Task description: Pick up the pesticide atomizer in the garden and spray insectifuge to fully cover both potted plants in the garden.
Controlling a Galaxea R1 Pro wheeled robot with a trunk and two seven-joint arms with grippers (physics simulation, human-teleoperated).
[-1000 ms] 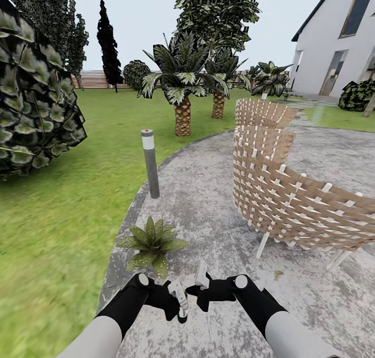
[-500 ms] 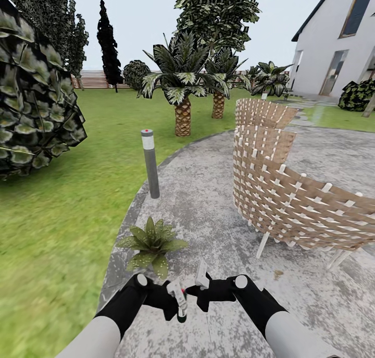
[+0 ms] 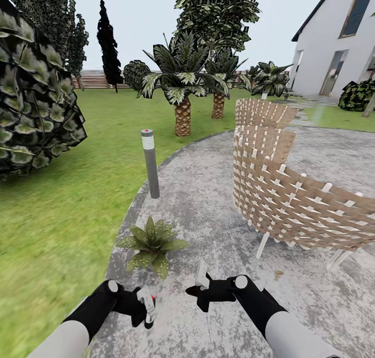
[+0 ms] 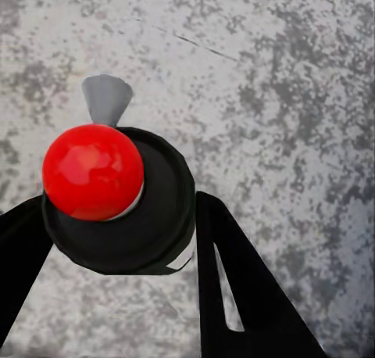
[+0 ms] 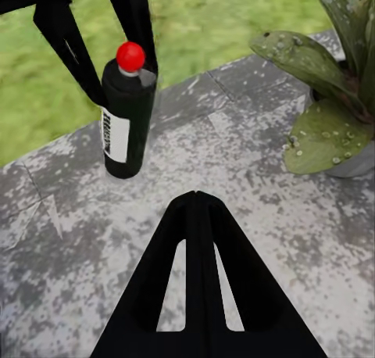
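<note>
Leftward and a little nearer the robot is where the left gripper [image 3: 147, 311] now sits compared with a second ago, carrying the spray bottle [image 3: 150, 307] with it, away from the right gripper [image 3: 202, 280], which has kept its place. From the left wrist, the bottle's red knob [image 4: 93, 171] and dark shoulder sit between the two black fingers [image 4: 234, 288], which pinch its sides above the mottled paving [image 4: 297, 100]. The right wrist camera catches the side: a dark bottle [image 5: 126, 119] with a white label [image 5: 115, 137] whose print is too small to read, held off the ground, near the potted plant [image 5: 332, 100] with speckled leaves. That gripper's own fingers [image 5: 195, 284] look pressed together, nothing between them. Beyond the hands, the plant [image 3: 151, 244] stands at the edge of the paving by the lawn [image 3: 52, 217]. Further on rise a grey post lamp [image 3: 150, 163], woven chairs [image 3: 291, 191], palms [image 3: 182, 87] and a white house [image 3: 333, 45].
</note>
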